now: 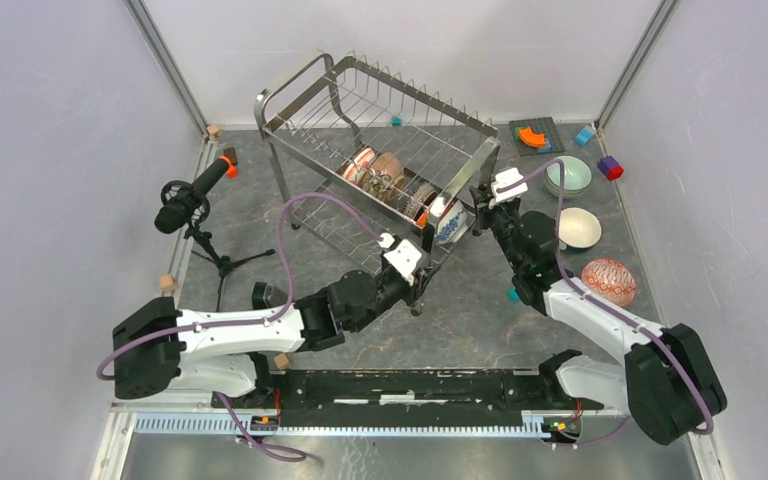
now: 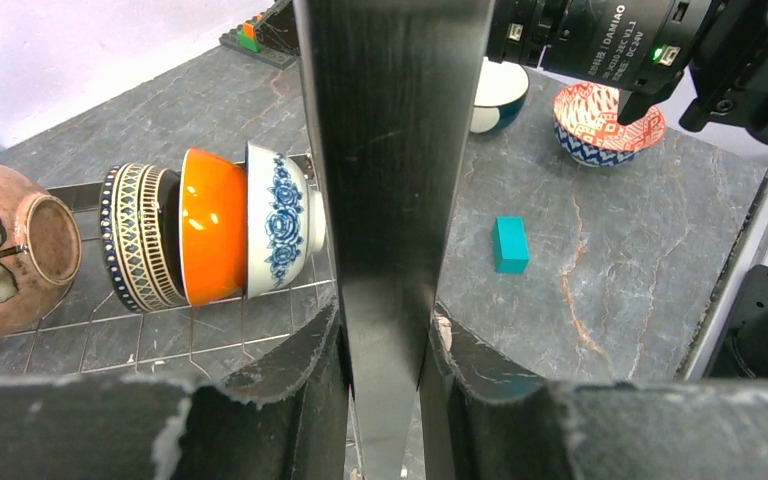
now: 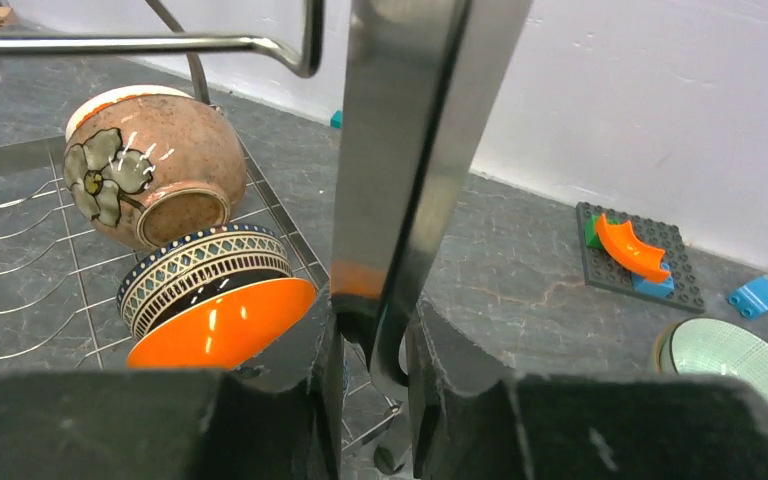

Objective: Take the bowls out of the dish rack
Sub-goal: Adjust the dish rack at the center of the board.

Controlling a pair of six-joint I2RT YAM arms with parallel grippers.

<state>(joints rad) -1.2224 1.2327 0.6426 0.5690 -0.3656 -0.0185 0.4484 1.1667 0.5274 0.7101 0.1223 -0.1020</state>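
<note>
Large 2-tier shiny steel wire dish rack (image 1: 375, 140) stands mid-table, set at a slant to the arms. Both arms are on it.

Left gripper (image 2: 385, 345): fingers pressed on either side of a flat steel upright at the rack's near corner, clamped on it.

Right gripper (image 3: 370, 345): at the rack's right end, jaws closed in on another steel upright, pads touching the metal on both sides.

In the rack, lower tier, 5 bowls on edge in a row:
- red-and-white patterned bowl, behind the brown one
- speckled brown bowl with a flower motif (image 3: 145, 170)
- navy-and-cream lattice-patterned bowl (image 2: 140, 238)
- glossy orange bowl (image 2: 212, 228), nested against it
- blue-and-white floral bowl (image 2: 282, 218), at the right end, nearest both grippers


On the table right of the rack, 3 bowls upright in a loose line, apart from one another:
- pale green round bowl (image 1: 568, 176), farthest back
- cream white bowl (image 1: 578, 228), in the middle
- red-patterned bowl (image 1: 608, 281), nearest

Small teal block (image 2: 510, 245) lies on the grey stone-look tabletop (image 1: 460, 320), between the rack and the red-patterned bowl.
</note>
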